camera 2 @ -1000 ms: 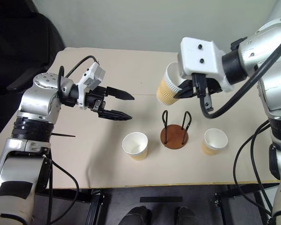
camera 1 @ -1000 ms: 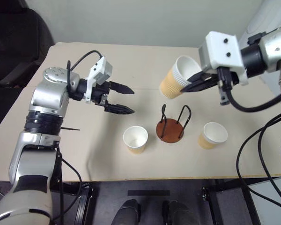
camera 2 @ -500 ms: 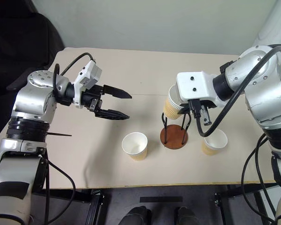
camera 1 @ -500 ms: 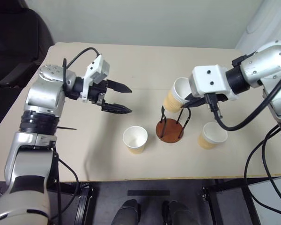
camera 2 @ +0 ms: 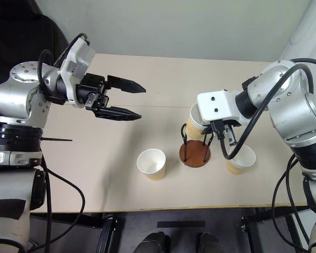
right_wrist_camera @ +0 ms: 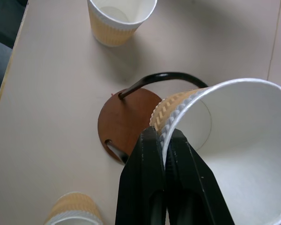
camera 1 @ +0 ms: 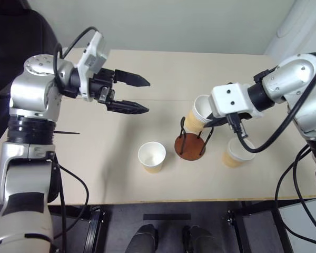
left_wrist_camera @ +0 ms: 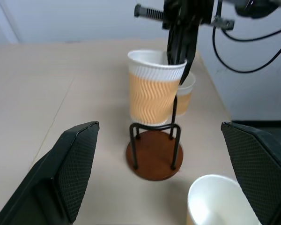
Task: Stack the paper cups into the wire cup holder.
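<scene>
My right gripper (camera 1: 213, 123) is shut on the rim of one paper cup (camera 1: 198, 115), one finger inside and one outside (right_wrist_camera: 155, 154). That cup hangs tilted over the wire cup holder (camera 1: 189, 147), its bottom about level with the tops of the black loops (left_wrist_camera: 154, 125). A second paper cup (camera 1: 151, 156) stands upright on the table left of the holder. A third paper cup (camera 1: 236, 152) stands to its right, partly behind my right hand. Held high over the table's left half, my left gripper (camera 1: 147, 96) is open and empty, pointing toward the holder.
The tan table (camera 1: 121, 179) has its front edge just below the two standing cups. A black chair (camera 1: 10, 31) sits off the far left corner. Cables hang from my right arm past the table's right edge (camera 1: 284, 174).
My right gripper has come down and toward the holder with the cup, from well above it to just over the loops. My left gripper has risen, still open.
</scene>
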Robot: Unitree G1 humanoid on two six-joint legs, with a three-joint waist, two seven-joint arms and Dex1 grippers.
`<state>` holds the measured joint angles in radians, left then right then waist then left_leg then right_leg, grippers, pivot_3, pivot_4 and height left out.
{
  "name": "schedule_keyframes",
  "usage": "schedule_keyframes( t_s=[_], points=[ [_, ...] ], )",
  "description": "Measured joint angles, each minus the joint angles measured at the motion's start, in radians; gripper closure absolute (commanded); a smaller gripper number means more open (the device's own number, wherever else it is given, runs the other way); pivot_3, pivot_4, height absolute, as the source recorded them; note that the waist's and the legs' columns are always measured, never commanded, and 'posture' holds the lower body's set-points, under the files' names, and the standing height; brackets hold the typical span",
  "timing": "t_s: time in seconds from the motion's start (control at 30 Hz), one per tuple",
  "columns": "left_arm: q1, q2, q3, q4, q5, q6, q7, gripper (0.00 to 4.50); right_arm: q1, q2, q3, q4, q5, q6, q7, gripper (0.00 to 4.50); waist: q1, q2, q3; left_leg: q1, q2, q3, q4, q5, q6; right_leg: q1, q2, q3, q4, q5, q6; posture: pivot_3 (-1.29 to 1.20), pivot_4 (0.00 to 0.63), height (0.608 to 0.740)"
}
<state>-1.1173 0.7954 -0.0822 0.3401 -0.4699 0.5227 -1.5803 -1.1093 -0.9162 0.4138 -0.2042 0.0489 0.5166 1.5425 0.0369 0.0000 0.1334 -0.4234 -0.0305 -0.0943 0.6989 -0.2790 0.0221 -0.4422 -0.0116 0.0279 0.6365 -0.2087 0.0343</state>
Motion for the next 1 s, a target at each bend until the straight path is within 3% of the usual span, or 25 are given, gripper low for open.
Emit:
schedule_keyframes(
  t_s=[0.27,0.37,0.53,0.67,0.87,0.93,1.0],
  points=[
    [0.0,0.0,0.002,-0.015,-0.025,0.024,0.0,0.0,0.043,-0.005,0.002,-0.003,-0.016,-0.016,0.016,4.48,0.0,0.0,0.0,0.0,0.0,0.0,0.0,0.0,0.0,0.0,0.0,0.0,0.0,0.0,0.0,0.0,0.15,0.74],
    [0.0,0.0,0.002,-0.015,-0.026,0.024,0.001,0.0,0.045,-0.004,0.003,-0.005,-0.026,-0.024,0.015,3.99,-0.001,0.0,0.0,0.0,0.0,0.0,0.0,0.0,0.0,0.0,0.0,0.0,0.0,0.0,0.0,0.0,0.15,0.74],
    [0.001,-0.002,0.002,-0.02,-0.027,0.025,0.001,0.0,0.045,0.04,0.002,-0.01,-0.022,0.012,-0.014,2.34,-0.003,0.0,0.0,0.0,0.0,0.0,0.0,0.0,0.0,0.0,0.0,0.0,0.0,0.0,0.0,0.0,0.15,0.74],
    [0.001,-0.003,0.002,-0.026,-0.028,0.025,0.002,0.0,0.042,0.093,-0.036,-0.011,0.01,0.089,-0.083,2.34,-0.003,0.0,0.0,0.0,0.0,0.0,0.001,0.0,0.0,0.0,0.0,0.0,0.0,0.0,0.0,0.0,0.15,0.74],
    [0.015,-0.009,0.006,-0.035,-0.032,0.025,0.011,0.0,0.008,0.106,-0.204,-0.054,0.12,0.314,-0.19,2.34,-0.002,0.0,0.0,-0.001,0.0,0.0,0.0,0.0,0.0,0.0,0.0,0.0,-0.001,0.0,0.0,0.0,0.15,0.74],
    [0.023,-0.012,0.012,-0.042,-0.037,0.024,0.012,0.0,0.011,0.067,-0.264,-0.107,0.189,0.428,-0.193,2.34,0.0,0.0,0.0,-0.001,-0.001,0.0,0.0,0.0,0.0,0.0,0.0,0.0,-0.003,0.0,0.0,0.0,0.15,0.74],
    [0.03,-0.026,0.025,-0.045,-0.045,0.021,0.017,0.0,0.076,-0.047,-0.335,-0.212,0.263,0.528,-0.183,2.34,0.008,0.0,0.0,-0.002,-0.001,-0.001,0.0,0.0,0.0,0.002,0.0,-0.001,-0.006,0.0,0.0,0.0,0.15,0.74]
  ],
)
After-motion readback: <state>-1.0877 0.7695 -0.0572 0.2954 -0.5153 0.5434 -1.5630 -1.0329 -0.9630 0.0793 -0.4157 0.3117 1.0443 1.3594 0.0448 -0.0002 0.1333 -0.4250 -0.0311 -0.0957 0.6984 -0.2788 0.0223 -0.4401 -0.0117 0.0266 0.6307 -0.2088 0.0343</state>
